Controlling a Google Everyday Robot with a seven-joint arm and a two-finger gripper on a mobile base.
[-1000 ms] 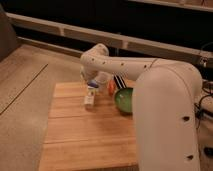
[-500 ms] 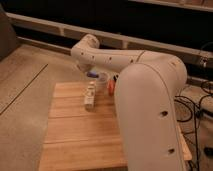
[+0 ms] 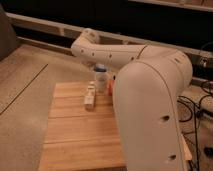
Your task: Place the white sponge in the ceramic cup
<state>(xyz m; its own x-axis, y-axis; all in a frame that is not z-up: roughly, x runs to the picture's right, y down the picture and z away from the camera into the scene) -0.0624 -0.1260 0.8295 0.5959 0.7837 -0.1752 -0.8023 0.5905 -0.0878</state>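
Near the far edge of the wooden tabletop, toward its right side, stood the ceramic cup, small, pale and upright. At its mouth I could see a blue patch, the white sponge, level with the rim. Whether it lay inside the cup or was held just above it, I could not tell from where I stood.

The tool was right over the cup, tucked beneath the robot's arm. I could not tell whether it was clenched, released or grasping the sponge. The arm's elbow bent out beyond the far edge, up and to the left of the cup, and its bulky white casing hid most of the tabletop's right side down to the near right corner.

Just left of the cup lay a cream block, flat, with its long side running from the far edge toward the near one. Whether it touched the cup I could not make out. A small orange thing peeked out on the cup's right, partly hidden by the arm.

Speckled floor spread out past the left edge, and dark cables trailed off to the right.
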